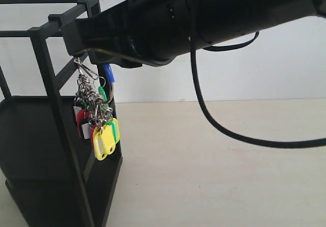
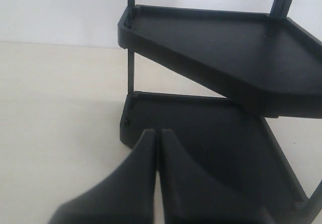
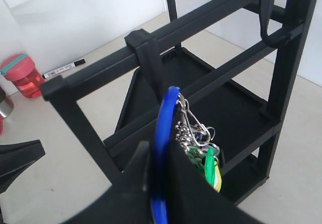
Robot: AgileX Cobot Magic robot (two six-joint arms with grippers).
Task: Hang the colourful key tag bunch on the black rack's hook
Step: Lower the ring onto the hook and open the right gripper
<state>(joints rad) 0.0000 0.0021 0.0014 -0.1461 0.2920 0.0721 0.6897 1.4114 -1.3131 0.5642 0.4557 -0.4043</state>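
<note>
Right gripper (image 3: 160,156) has its 2 fingers squeezed onto the blue sleeve (image 3: 162,118) of the colourful key tag bunch (image 1: 98,116), so it is holding the bunch up in the air. The big thin ring sticks up between the fingers, and the small silver rings and tags hang down under it. The yellow tags (image 1: 105,142) are lowest, with green and red ones just above.

The bunch hangs near the top of the black rack (image 1: 48,79), just beside a corner post. I cannot tell if it touches the post. The hook (image 3: 274,35) is on the top rail of the rack, right by the bunch, and the ring is at it.

Left gripper (image 2: 157,139) is down low by the rack, with its 2 fingers pushed together so only a thin line shows between them. It points at 2 flat black shelves (image 2: 216,53), 1 above the other.

A black cable (image 1: 204,109) loops down from the arm over the pale table (image 1: 219,176). A red bottle (image 3: 22,74) and a pen (image 3: 63,69) sit on the table near the wall.
</note>
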